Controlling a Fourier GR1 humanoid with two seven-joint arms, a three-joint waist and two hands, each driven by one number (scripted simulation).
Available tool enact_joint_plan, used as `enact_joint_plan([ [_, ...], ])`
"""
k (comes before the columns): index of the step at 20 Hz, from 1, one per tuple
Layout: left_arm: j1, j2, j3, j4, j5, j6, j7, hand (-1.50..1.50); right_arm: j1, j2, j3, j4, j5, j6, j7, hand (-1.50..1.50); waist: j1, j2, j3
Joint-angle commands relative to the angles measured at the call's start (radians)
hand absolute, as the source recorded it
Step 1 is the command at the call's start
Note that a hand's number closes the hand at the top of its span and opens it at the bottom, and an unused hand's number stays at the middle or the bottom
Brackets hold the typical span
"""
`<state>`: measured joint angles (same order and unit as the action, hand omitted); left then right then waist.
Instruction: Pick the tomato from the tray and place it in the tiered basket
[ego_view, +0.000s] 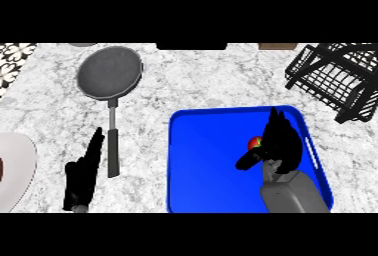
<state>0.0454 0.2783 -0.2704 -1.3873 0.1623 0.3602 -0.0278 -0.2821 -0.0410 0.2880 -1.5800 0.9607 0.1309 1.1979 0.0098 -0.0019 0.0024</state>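
A blue tray (203, 165) lies on the marble counter at the lower right. On it sits a small red tomato (254, 143), mostly hidden by my right hand (280, 142). That hand is over the tray with its fingers stretched toward the far rim and its thumb (249, 160) spread below the tomato, which lies in the gap between thumb and fingers. The black wire tiered basket (336, 77) stands at the far right, beyond the tray. My left hand (83, 175) rests open at the lower left, fingers pointing up.
A grey frying pan (109, 72) lies at the upper left, its handle (113, 152) running down beside my left hand. A white plate (16, 167) shows at the left edge. A brown item (277, 46) sits at the far edge.
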Motion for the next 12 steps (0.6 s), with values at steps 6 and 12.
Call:
enact_joint_plan([
  [6, -0.01, -0.004, 0.011, -0.01, -0.003, -0.007, 0.053, 0.0, -0.04, 0.04, -0.046, 0.036, -0.024, 0.133, 0.207, -1.5, -0.006, 0.001, -0.003],
  [12, 0.022, -0.035, 0.009, 0.031, -0.025, -0.002, -0.008, 0.0, -0.02, 0.04, -0.06, 0.014, -0.043, 0.179, 0.204, -1.5, -0.011, 0.0, -0.004],
])
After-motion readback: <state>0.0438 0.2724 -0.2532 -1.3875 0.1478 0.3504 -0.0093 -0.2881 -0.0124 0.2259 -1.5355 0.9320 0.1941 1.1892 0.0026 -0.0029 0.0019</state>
